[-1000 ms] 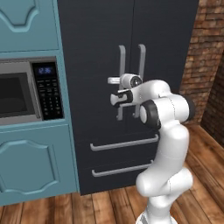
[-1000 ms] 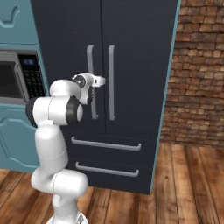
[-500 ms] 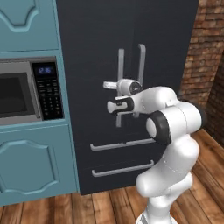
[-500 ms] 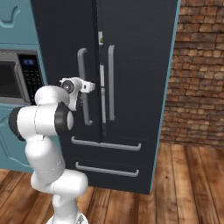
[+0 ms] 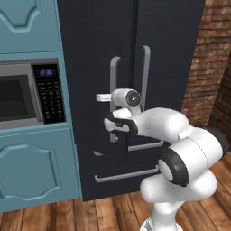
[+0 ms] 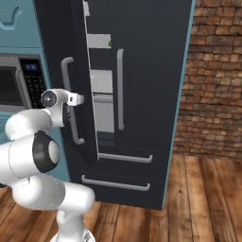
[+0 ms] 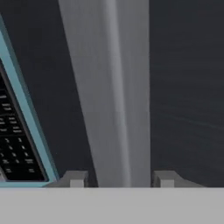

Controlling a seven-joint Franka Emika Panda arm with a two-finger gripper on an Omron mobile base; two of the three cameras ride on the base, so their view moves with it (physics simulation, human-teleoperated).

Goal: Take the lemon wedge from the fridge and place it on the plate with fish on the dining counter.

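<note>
At the fridge [image 6: 142, 71], the white arm bends its elbow low and reaches level to the left door's handle [image 6: 71, 101]. In the hand view the jaws of the gripper [image 7: 118, 179] stand apart on either side of this smooth grey bar, and actual contact cannot be told. The matte black fridge has two doors, the left ajar on pale shelves [image 6: 101, 80], and two drawer bars [image 6: 116, 182]. A teal cabinet holds one microwave [image 5: 27, 94].

Kitchen surroundings, all fixed in place.
Teal cabinets [image 5: 31, 27] at nine o'clock in the left base view, framing a built-in microwave [image 5: 20, 97] with a dark door and a keypad [image 5: 49, 97] (display digits too small to read). Red brick wall [image 6: 212, 80] at three o'clock in the right base view. Wooden plank floor [image 6: 203, 198] at five o'clock there, running under everything.
</note>
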